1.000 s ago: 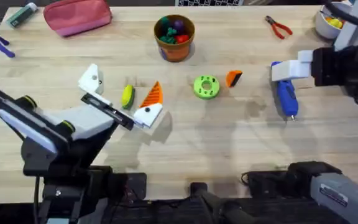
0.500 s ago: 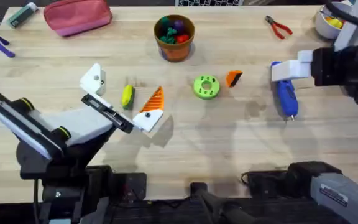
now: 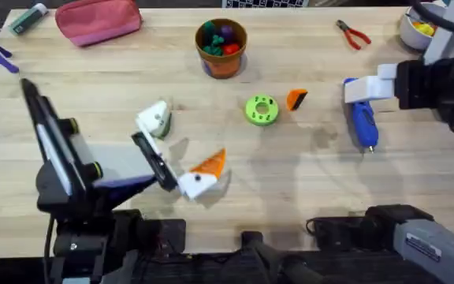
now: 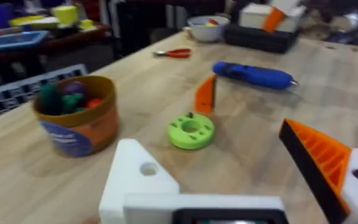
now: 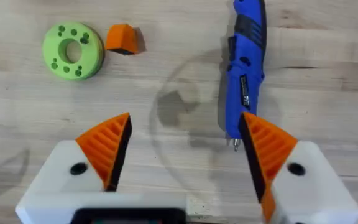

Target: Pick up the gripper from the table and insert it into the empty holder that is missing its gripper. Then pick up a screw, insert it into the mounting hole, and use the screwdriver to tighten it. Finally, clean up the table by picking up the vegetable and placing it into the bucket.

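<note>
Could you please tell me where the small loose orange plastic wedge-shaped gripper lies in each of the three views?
Overhead: the loose orange wedge-shaped gripper lies mid-table, just right of the green holed plastic disc.
Left wrist: it stands just beyond the disc, before the blue pen-shaped screwdriver.
Right wrist: it lies beside the disc.
Shared landmark: the green disc, right beside the wedge in all three.

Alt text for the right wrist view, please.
The right end effector hangs open over a wooden table. The blue screwdriver lies just beyond one orange pad; a green holed disc and the loose orange gripper lie farther off.
</note>
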Robot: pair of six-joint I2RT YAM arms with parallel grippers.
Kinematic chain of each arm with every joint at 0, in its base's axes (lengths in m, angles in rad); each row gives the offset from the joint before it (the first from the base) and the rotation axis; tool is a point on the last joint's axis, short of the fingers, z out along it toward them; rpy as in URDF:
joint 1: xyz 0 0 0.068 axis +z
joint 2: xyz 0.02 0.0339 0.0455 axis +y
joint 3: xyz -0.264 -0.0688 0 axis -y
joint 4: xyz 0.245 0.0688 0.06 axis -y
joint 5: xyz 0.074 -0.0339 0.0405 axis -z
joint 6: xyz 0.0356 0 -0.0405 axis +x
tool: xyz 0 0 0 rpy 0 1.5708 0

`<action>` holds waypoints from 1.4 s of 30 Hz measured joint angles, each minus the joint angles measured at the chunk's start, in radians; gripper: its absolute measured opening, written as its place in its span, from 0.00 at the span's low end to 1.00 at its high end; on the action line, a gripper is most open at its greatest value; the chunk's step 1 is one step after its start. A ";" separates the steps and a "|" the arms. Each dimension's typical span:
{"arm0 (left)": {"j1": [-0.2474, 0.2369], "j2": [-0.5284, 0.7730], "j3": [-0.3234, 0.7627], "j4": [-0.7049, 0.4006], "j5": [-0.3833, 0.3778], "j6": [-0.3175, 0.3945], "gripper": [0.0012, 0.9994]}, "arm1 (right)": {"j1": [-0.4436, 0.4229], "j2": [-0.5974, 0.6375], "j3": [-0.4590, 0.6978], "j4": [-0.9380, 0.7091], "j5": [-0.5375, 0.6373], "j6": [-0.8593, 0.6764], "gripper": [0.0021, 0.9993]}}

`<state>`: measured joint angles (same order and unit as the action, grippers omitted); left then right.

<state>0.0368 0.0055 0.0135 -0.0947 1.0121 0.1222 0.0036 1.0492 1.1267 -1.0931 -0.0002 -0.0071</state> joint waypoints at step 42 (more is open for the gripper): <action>-0.001 0.000 0.002 -0.019 0.046 -0.097 0.99 | 0.000 0.000 0.000 0.000 0.000 0.000 0.99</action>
<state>0.0359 0.0051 0.0154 -0.1139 1.0578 0.0250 0.0036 1.0490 1.1267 -1.0929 -0.0002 -0.0071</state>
